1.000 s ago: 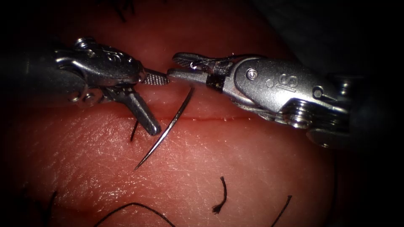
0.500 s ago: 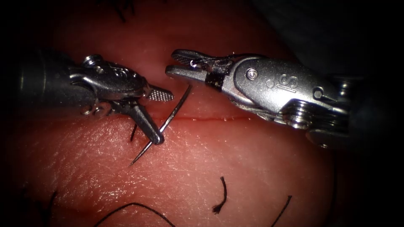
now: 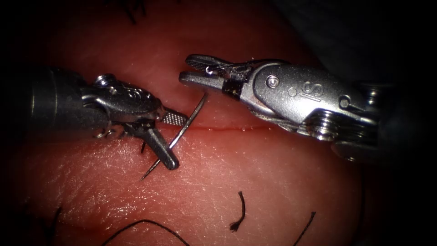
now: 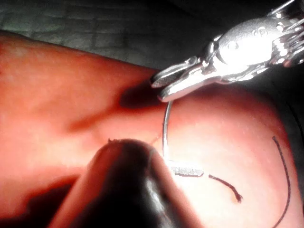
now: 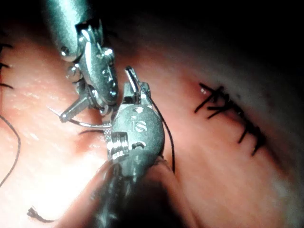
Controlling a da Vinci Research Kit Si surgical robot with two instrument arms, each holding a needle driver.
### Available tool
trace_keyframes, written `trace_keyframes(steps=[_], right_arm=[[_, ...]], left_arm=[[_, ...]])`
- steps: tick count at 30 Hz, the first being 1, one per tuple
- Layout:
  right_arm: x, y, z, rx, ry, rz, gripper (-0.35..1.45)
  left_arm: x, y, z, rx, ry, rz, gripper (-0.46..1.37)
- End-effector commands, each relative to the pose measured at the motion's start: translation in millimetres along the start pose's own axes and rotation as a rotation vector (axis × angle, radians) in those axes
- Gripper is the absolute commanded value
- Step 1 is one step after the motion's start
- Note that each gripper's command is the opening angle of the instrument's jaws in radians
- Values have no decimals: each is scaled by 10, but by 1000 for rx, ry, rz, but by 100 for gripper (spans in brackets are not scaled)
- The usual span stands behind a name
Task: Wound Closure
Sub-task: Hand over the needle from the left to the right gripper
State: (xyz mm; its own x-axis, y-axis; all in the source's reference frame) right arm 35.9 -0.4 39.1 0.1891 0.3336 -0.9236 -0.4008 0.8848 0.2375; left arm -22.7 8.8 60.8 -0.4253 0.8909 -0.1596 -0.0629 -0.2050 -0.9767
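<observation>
Left pincer (image 3: 172, 139): jaws apart, straddling the needle's shaft a little back from the point; one jaw above the shaft, the other below it, not clamped
Right pincer (image 3: 189, 68): jaws slightly parted, holding the needle by its upper end
Needle (image 3: 182, 131): slanting across the cut, upper end in the right pincer, point low and to the left; lies over the tissue, and whether any part sits in it cannot be told
Cut (image 3: 232, 129): thin red line running across under both tools
Tissue (image 3: 273, 182): pink and glistening
Thread (image 3: 145, 224): dark strand curving along the lower edge of the endoscope view
Cut end of thread (image 3: 239, 212): short frayed piece lying loose below the cut
Stitches (image 5: 230, 116): dark row seen in the right wrist view
</observation>
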Motion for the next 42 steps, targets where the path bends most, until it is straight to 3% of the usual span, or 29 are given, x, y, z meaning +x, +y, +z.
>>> trace_keyframes(steps=[1, 2, 3, 4, 5, 8, 15, 17, 18, 20, 21, 24, 30, 34, 36, 42], right_arm=[[0, -1, 0, -8, 0, 1, -35], [0, -1, 0, -8, 0, 1, -35], [0, -1, 0, -7, 1, 1, -35], [1, -1, -1, -7, 0, 1, -35], [1, -1, 0, -7, 0, 1, -35], [1, 0, -1, -6, 1, 2, -35], [0, 2, -6, 0, 4, 37, -32], [-1, 4, -7, 1, 4, 78, 10], [-1, 5, -7, 1, 4, 90, 23], [-4, 9, -6, 1, 3, 131, 72], [-5, 9, -6, 1, 3, 143, 75], [-14, 8, -6, -51, -23, 302, 76], [-34, 3, -5, -145, -53, 404, 91], [-41, 3, -6, -166, -53, 470, 82], [-42, 2, -6, -172, -45, 504, 69], [-38, 2, -8, -188, -11, 535, 63]], left_arm=[[2, 0, 0, -4, 1, -3, 89], [2, 1, 0, -14, 9, -31, 59], [2, 1, 0, -16, 11, -43, 54], [3, 1, -1, -34, 23, -130, -1], [5, 2, -2, -54, 35, -200, -35], [8, 3, -5, -85, 52, -258, -35], [11, 10, -12, -118, 58, -288, -35], [11, 12, -12, -134, 73, -286, -35], [11, 13, -13, -138, 79, -287, -35], [14, 15, -14, -142, 95, -289, -35], [15, 16, -14, -145, 97, -289, -35], [20, 21, -17, -175, 143, -292, -35], [24, 28, -16, -175, 187, -299, -35], [24, 29, -14, -172, 211, -301, -35], [25, 28, -12, -164, 232, -303, -35], [25, 22, -6, -147, 266, -305, -35]])
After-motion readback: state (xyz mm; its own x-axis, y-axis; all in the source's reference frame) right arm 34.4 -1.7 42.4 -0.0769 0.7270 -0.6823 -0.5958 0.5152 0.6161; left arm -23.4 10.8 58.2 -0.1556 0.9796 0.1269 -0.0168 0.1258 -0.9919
